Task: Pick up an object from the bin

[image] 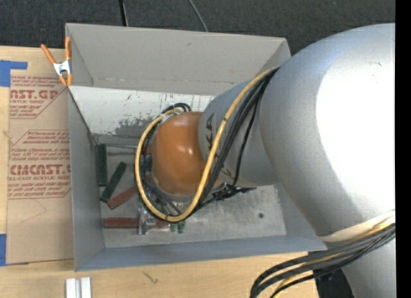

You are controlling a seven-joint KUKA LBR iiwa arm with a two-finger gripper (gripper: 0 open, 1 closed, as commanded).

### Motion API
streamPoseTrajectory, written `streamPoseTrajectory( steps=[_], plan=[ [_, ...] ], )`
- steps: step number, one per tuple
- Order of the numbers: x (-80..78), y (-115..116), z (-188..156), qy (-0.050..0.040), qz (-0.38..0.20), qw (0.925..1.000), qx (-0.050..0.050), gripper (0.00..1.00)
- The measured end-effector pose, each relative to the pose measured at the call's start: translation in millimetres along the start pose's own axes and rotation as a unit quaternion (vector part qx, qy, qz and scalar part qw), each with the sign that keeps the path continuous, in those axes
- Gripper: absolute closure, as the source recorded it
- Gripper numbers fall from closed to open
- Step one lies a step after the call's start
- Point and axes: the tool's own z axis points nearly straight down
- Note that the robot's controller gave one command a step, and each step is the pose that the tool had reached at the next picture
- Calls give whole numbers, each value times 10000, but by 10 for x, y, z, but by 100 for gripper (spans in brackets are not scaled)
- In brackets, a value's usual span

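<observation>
The arm (334,142) is reaching deep into the bin (83,162) from the right, with its orange wrist cover (176,152) low over the left half. The claw (146,224) is down by the near wall, at the right end of a red-brown stick (119,223) lying flat along it. Spread or pressed together, I cannot tell. Farther left lie a dark green bar (101,165), a tilted green bar (116,179) and a red-brown strip (125,197).

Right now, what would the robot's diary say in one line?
arm: down in left part of bin | nearest: red-brown stick at front, dark green sticks further left | held: cannot tell
</observation>
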Motion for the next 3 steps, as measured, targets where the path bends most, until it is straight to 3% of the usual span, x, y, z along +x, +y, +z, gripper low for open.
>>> streamPoseTrajectory(
  steps=[2,3],
  plan=[
    [18,-5,-42,36,-1,10000,13,100],
    [40,-11,-245,74,-2,10000,27,100]
  ],
)
